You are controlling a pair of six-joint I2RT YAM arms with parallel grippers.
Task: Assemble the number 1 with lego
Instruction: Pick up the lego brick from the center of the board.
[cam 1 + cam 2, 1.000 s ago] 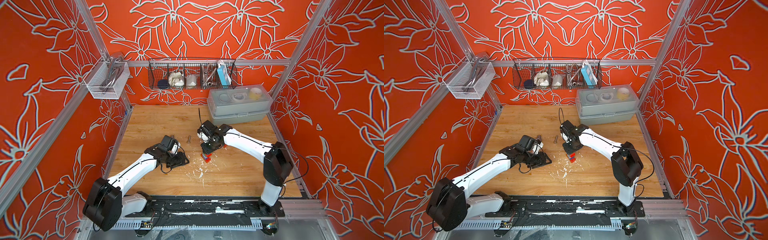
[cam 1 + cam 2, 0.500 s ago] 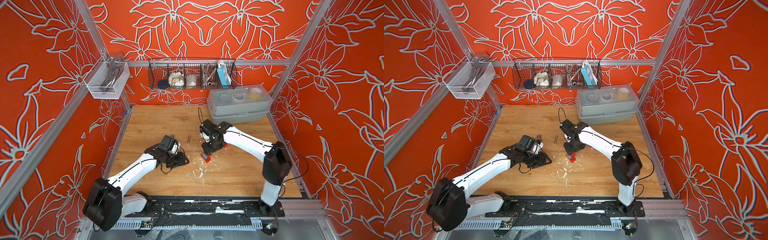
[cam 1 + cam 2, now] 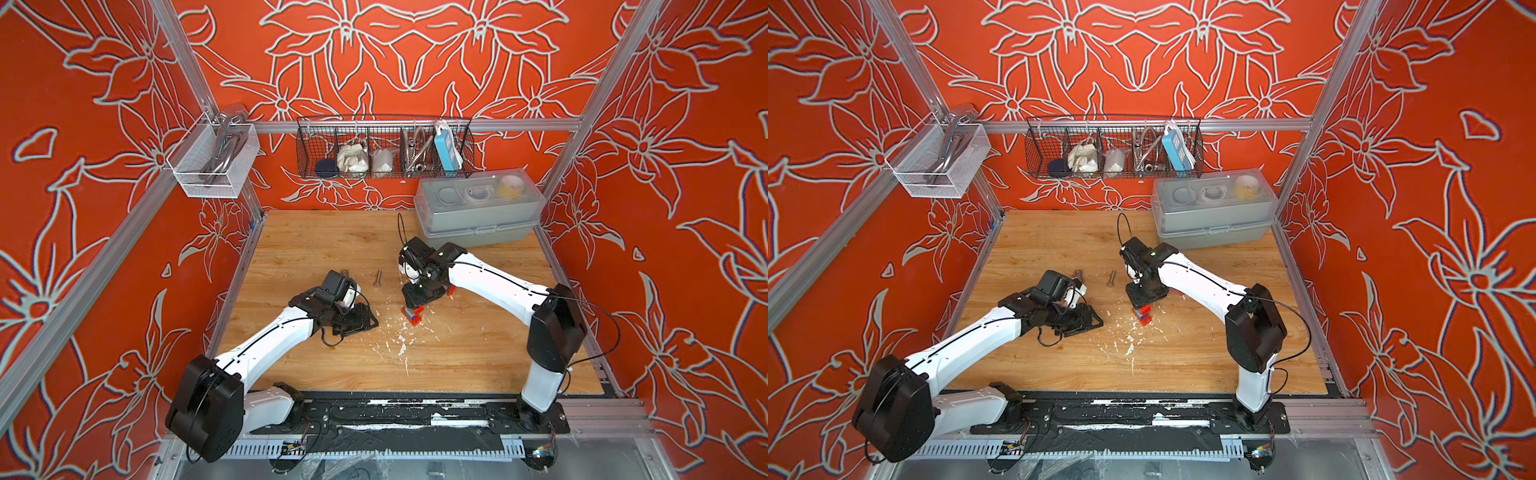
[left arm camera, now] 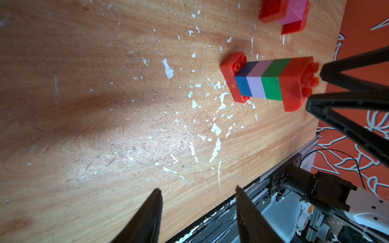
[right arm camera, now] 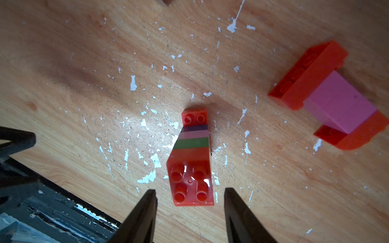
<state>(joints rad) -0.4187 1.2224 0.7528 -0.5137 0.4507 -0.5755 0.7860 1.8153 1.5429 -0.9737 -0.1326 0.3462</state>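
Wooden desk (image 3: 478,353), paint-flecked. Lego tower (image 3: 412,314), upright, centre; right jaws apart, poised over its top brick. Left jaws apart, empty, leftward. Red-pink piece (image 5: 336,105) lies right. Risk: off-centre descent could topple tower.

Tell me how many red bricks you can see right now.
4. Two are in the upright stack: its bottom red brick and its top red brick. Two lie nearby, flanking a pink brick: one red brick and a second red brick. The right arm may hide others.
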